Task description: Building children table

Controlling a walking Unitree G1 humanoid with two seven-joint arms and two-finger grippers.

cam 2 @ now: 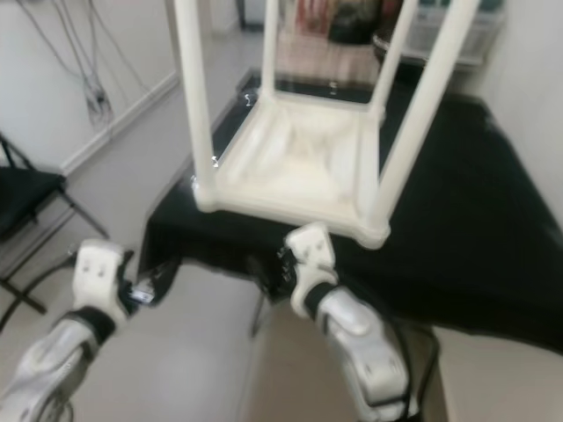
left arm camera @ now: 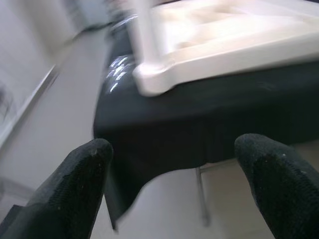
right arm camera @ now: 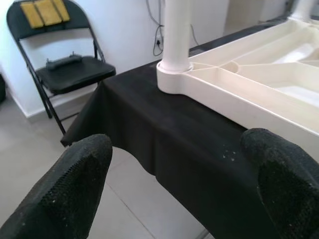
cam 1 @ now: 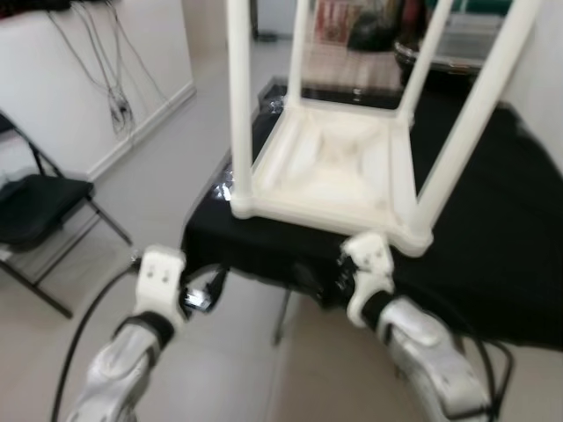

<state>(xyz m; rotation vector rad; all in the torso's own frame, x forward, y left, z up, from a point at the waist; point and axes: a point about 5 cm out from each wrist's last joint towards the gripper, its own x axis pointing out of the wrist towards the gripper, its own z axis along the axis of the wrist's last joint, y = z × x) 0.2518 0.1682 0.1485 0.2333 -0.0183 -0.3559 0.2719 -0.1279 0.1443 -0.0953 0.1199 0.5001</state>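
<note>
A white plastic children's table (cam 1: pixel 330 171) lies upside down on a black-draped table (cam 1: pixel 493 255), with its legs (cam 1: pixel 239 97) pointing up. My left gripper (left arm camera: pixel 174 149) is open and holds nothing. It hovers in front of the draped table's near left corner, below the white table's corner (left arm camera: pixel 154 82). My right gripper (right arm camera: pixel 179 144) is also open and holds nothing. It sits just in front of the near edge, under the white top's corner where a leg (right arm camera: pixel 175 40) stands. In the eye views both silver arms (cam 1: pixel 369 281) reach toward that front edge.
A black folding chair (cam 1: pixel 35 211) stands on the left by the white wall, where cables (cam 1: pixel 114 97) hang. The right wrist view shows a folding chair (right arm camera: pixel 70 69) against a wall. Cluttered items sit at the back behind the table (cam 1: pixel 369 26). Pale floor lies below the arms.
</note>
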